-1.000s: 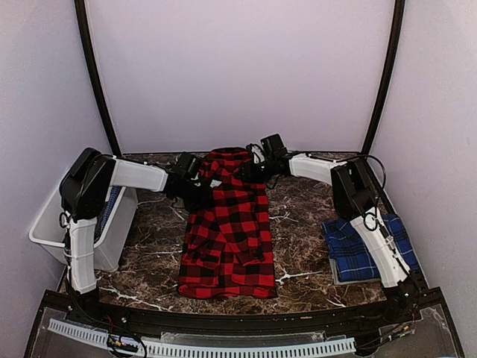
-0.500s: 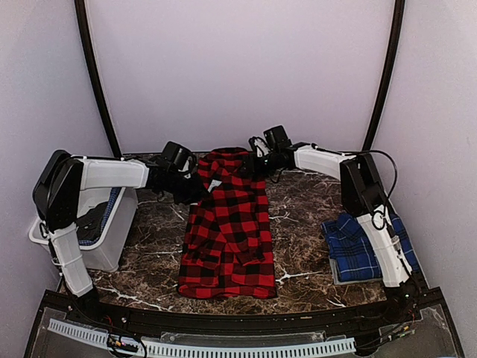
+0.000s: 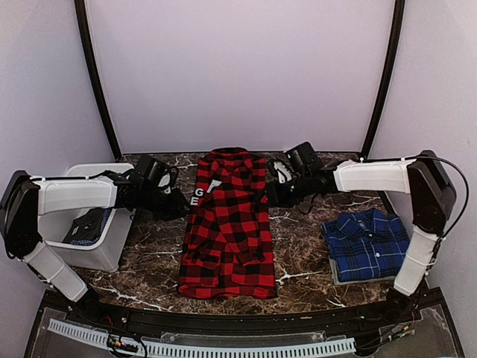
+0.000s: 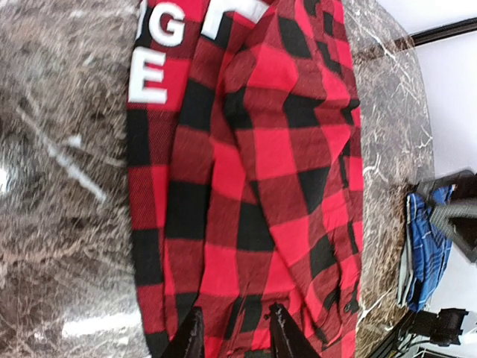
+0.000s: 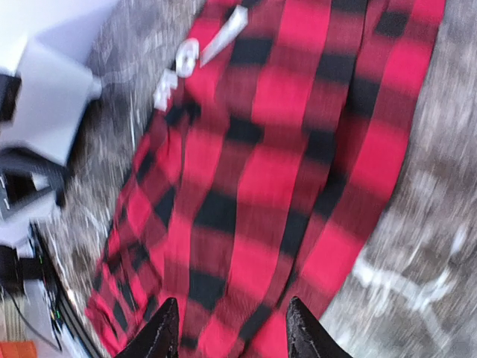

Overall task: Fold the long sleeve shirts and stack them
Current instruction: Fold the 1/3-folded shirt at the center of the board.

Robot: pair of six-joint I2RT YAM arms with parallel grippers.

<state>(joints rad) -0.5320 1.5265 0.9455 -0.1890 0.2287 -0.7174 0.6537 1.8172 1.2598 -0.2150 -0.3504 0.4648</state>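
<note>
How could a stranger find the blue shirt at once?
Start at the dark marble table and go to its right edge. A folded shirt lies there. It is blue plaid, while the shirt in the middle is red and black.

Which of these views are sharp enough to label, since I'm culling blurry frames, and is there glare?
Right wrist view: motion-blurred, the red-and-black checked shirt smeared, the marble table streaked. Left wrist view: sharp, the shirt's white letters crisp, with one glare patch on the marble at lower left. Top external view: sharp, evenly lit, soft shadows only.
</note>
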